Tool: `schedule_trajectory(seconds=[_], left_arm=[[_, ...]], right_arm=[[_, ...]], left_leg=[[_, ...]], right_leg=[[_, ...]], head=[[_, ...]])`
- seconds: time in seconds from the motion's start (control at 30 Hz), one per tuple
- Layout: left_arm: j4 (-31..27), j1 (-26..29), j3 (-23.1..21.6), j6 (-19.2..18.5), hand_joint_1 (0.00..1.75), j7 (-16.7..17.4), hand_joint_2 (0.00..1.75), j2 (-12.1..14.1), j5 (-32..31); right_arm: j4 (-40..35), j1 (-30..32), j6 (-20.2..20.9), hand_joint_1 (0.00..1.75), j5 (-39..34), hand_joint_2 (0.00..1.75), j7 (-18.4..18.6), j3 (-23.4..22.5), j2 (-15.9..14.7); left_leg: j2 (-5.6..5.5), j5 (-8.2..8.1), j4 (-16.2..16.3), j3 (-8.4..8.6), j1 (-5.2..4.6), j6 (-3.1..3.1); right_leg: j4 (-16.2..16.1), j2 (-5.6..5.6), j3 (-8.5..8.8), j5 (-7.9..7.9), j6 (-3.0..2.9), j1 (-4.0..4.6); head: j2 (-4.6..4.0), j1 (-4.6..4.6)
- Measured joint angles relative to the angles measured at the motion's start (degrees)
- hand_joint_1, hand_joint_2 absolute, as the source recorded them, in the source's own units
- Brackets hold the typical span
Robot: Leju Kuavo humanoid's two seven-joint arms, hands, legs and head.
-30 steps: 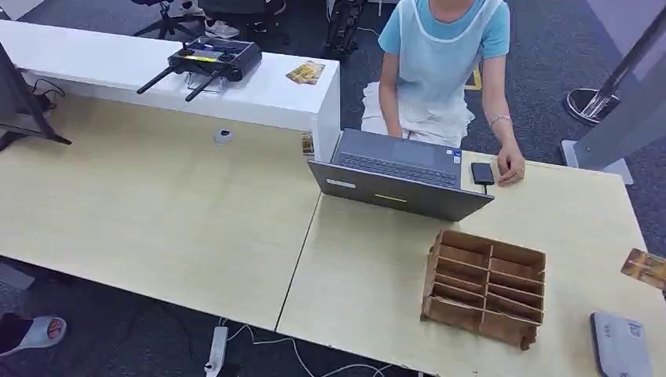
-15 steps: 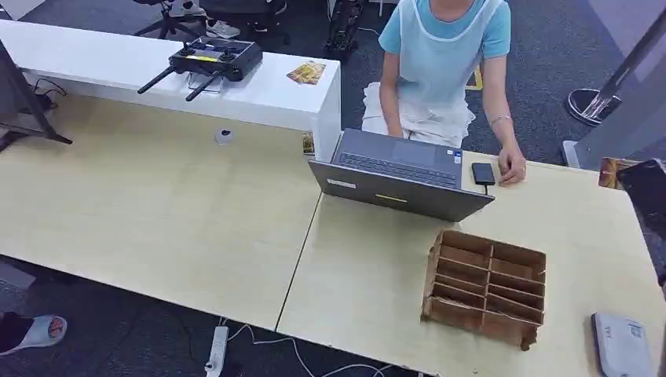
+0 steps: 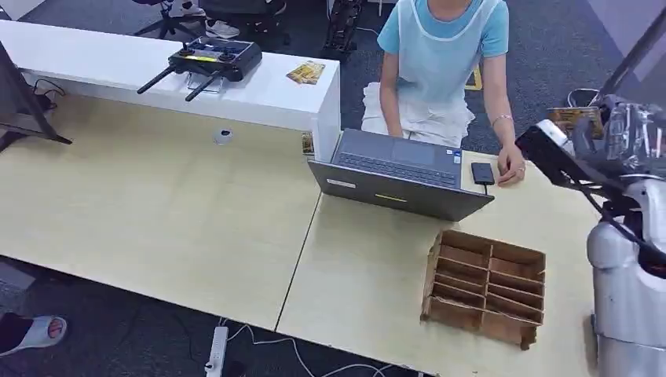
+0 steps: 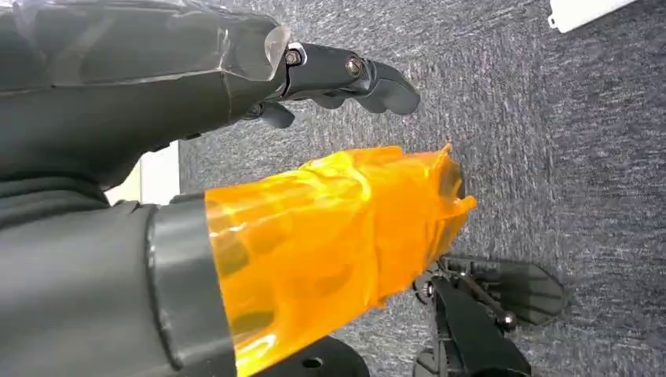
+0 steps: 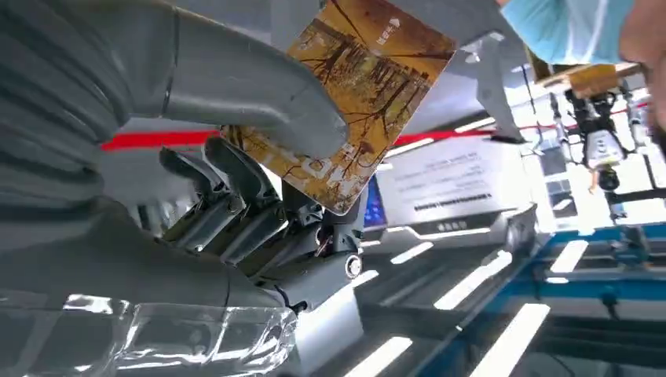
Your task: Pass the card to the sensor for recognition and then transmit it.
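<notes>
While raised, right hand pinches card

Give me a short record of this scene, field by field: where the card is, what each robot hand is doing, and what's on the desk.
card: yellow-brown card pinched between thumb and fingers of the right robot hand, raised at the desk's right end
left robot hand: left robot hand holds nothing, fingers apart, hanging over grey carpet
person: hand resting on the desk beside a small black device
desk items: open laptop; wooden divided box
white counter: black controller
</notes>
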Motion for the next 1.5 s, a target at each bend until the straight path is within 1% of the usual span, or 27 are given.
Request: schedule_trajectory(seconds=[0.13, 0.27, 0.5, 0.7, 1.0, 1.13, 1.37, 1.4, 1.43, 1.47, 1.5], left_arm=[[0.0, 0.0, -0.6, -0.1, 0.00, 0.0, 0.00, 0.0, -0.6], [0.0, 0.0, -1.1, -0.3, 0.00, 0.0, 0.00, 0.0, -1.0], [0.0, 0.0, -1.8, -0.6, 0.00, -0.1, 0.00, 0.0, -1.7], [0.0, 0.1, -2.3, -1.1, 0.00, -0.3, 0.00, 0.0, -1.8], [0.0, 0.1, -2.4, -1.2, 0.00, -0.5, 0.00, 0.0, -2.0], [0.0, 0.1, -2.5, -0.6, 0.00, -0.1, 0.00, 0.1, -2.1], [0.0, 0.1, -2.6, -0.4, 0.00, 0.6, 0.00, 0.1, -2.1], [0.0, 0.1, -2.6, -0.5, 0.00, 0.6, 0.00, 0.2, -2.1], [0.0, 0.1, -2.6, -0.7, 0.00, 0.6, 0.00, 0.2, -2.1], [0.0, 0.1, -2.6, -0.8, 0.00, 0.6, 0.00, 0.2, -2.1], [0.0, 0.1, -2.6, -0.8, 0.00, 0.7, 0.00, 0.2, -2.1]], right_arm=[[1.9, -2.1, -1.9, 1.75, 7.6, 1.75, 2.5, 3.7, 1.4], [4.8, -3.8, -2.8, 1.75, 10.8, 1.75, 2.9, 5.9, 2.4], [10.6, -6.5, -4.0, 1.75, 12.1, 1.75, 3.0, 7.4, 4.6], [16.1, -8.4, -5.0, 1.75, 13.5, 1.75, 2.3, 7.9, 6.1], [22.9, -11.3, -6.2, 1.75, 15.6, 1.75, 1.7, 9.2, 7.3], [25.7, -12.3, -8.3, 1.75, 15.8, 1.75, 1.4, 9.6, 7.6], [27.8, -12.3, -9.6, 1.75, 16.2, 1.75, 1.5, 9.9, 7.8], [28.0, -12.3, -9.9, 1.45, 16.2, 1.75, 1.6, 9.9, 7.8], [28.2, -12.3, -10.2, 0.03, 16.2, 1.75, 1.7, 9.9, 7.8], [28.4, -12.3, -10.3, 0.00, 16.2, 1.75, 1.7, 9.9, 7.8], [28.5, -12.3, -10.3, 0.00, 16.2, 1.75, 1.7, 9.9, 7.8]], left_leg=[[-0.01, 0.00, 0.0, -0.01, 0.00, -0.01], [-0.02, 0.01, 0.0, -0.01, 0.00, -0.01], [-0.03, 0.01, 0.0, -0.01, 0.00, -0.02], [-0.03, 0.01, 0.0, 0.00, 0.00, -0.02], [-0.02, 0.02, 0.0, -0.01, 0.00, -0.03], [-0.02, 0.01, 0.0, 0.00, 0.00, -0.03], [-0.01, 0.02, 0.0, 0.01, 0.00, -0.03], [-0.01, 0.02, 0.0, 0.01, 0.00, -0.03], [-0.01, 0.02, 0.0, 0.02, 0.00, -0.03], [-0.01, 0.02, 0.0, 0.02, 0.00, -0.03], [-0.01, 0.02, 0.0, 0.02, 0.00, -0.03]], right_leg=[[0.0, -0.01, 0.00, 0.00, 0.00, 0.00], [0.0, -0.02, 0.00, 0.00, 0.00, 0.00], [0.0, -0.02, 0.00, 0.00, 0.00, 0.00], [0.0, -0.02, -0.01, 0.00, 0.00, 0.00], [0.0, -0.01, -0.01, 0.00, 0.00, 0.00], [0.0, -0.01, -0.01, 0.00, 0.00, 0.00], [0.0, 0.00, -0.01, 0.01, 0.00, 0.00], [0.0, 0.00, -0.01, 0.01, 0.00, 0.00], [0.0, 0.00, -0.01, 0.01, 0.00, 0.00], [0.0, 0.00, -0.01, 0.01, 0.00, 0.00], [0.0, 0.00, -0.01, 0.01, 0.00, 0.00]], head=[[-0.02, 0.02], [-0.02, 0.02], [-0.02, 0.02], [-0.02, 0.00], [0.00, 0.00], [0.00, 0.02], [-0.02, 0.02], [0.00, 0.00], [0.00, 0.02], [0.00, 0.00], [-0.02, 0.02]])
